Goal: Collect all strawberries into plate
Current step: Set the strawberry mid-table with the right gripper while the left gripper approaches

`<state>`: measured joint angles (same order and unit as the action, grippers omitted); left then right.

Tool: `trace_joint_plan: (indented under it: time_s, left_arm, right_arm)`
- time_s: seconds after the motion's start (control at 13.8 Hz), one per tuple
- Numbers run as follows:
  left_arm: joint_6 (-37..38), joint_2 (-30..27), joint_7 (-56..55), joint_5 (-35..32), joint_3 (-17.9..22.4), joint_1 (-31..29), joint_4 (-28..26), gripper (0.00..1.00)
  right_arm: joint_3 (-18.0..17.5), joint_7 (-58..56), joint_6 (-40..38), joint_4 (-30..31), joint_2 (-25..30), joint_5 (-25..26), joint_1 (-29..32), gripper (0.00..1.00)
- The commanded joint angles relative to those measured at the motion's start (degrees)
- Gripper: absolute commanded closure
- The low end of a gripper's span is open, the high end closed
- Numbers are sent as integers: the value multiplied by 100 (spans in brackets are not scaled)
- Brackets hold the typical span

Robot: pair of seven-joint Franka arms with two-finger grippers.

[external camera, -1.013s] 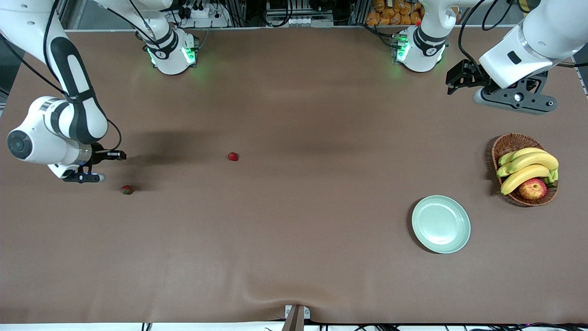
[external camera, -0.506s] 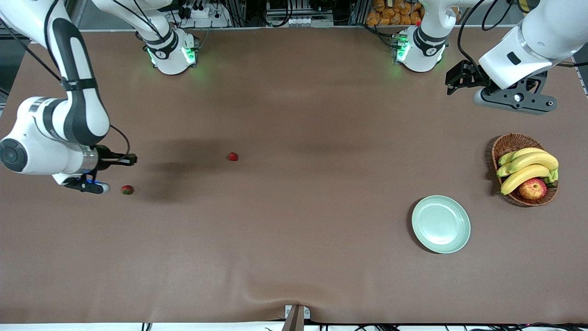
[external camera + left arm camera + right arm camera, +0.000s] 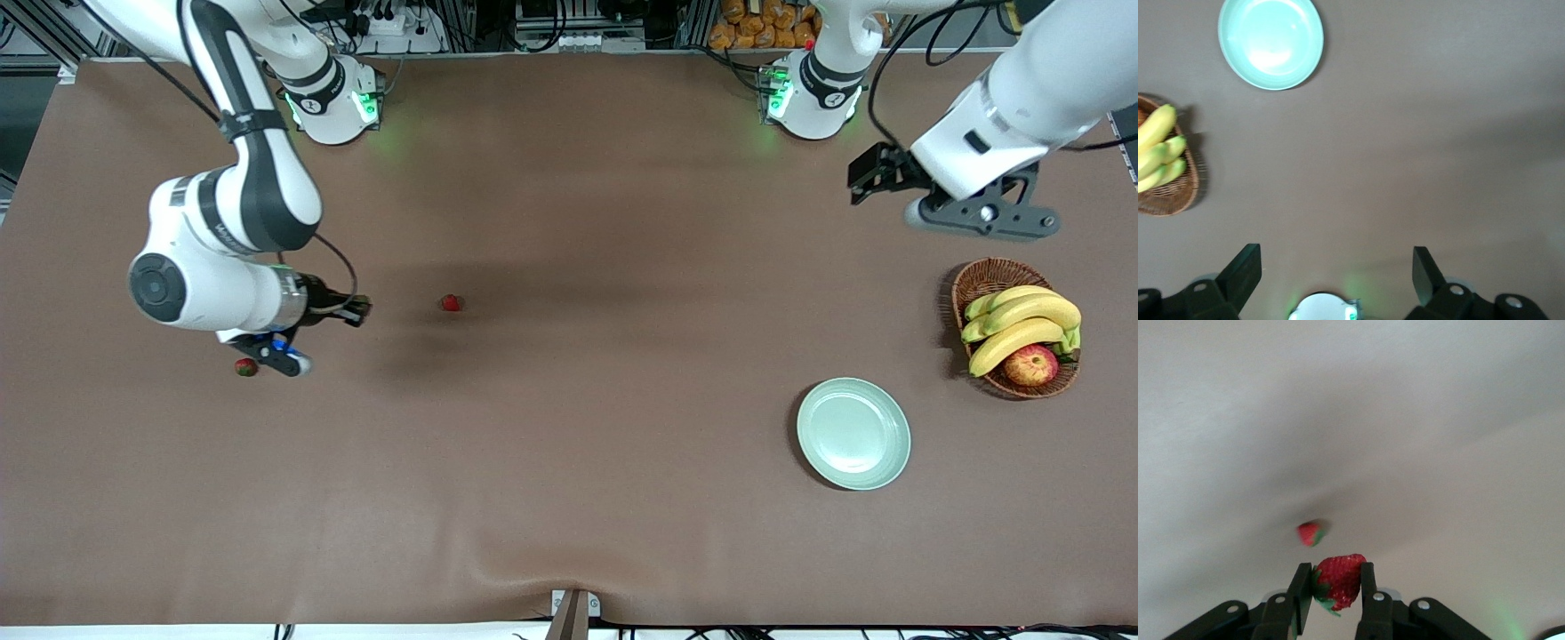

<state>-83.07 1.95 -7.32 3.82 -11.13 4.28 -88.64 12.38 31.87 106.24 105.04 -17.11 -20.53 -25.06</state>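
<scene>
The pale green plate (image 3: 853,434) lies empty beside the fruit basket (image 3: 987,280), with bare brown table (image 3: 569,462) between it and the right gripper (image 3: 1336,587). That gripper pinches one red, green-topped strawberry (image 3: 1338,580) above the table. A second berry (image 3: 452,303) lies ahead of it; a third (image 3: 244,367) sits just beside its wrist. The left gripper (image 3: 1337,267) waits open near its base.

3 strawberries total: one on the table mid-way (image 3: 452,303), one on the table at the right arm's end (image 3: 245,367), one pinched in the right gripper (image 3: 1338,581). 1 mint plate (image 3: 853,434). 1 wicker basket (image 3: 982,277) with 1 apple (image 3: 1031,364) and 1 banana bunch (image 3: 1022,324); individual banana count not clear. 2 arms, 2 grippers.
</scene>
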Motion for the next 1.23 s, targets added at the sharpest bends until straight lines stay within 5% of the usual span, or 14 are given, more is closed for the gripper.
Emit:
trace_joint_plan:
  time_s: [0.0,0.29,0.65,1.16]
  left_arm:
    - [-208,288,-234,320,-12,37,102,0]
    - [-622,622,-814,347,-21,274,102,0]
    - [-1130,1018,-1245,356,-21,556,172,0]
    - [-1633,1492,-1421,277,-39,732,119,0]
  right_arm:
    - [72,870,28,-395,-100,-319,-515,100]
    - [72,2039,914,-466,-301,-716,-1438,100]
    - [81,3482,1451,-1291,-1302,-716,-2274,100]
    - [81,3984,2647,-1284,-2270,-698,-2942,100]
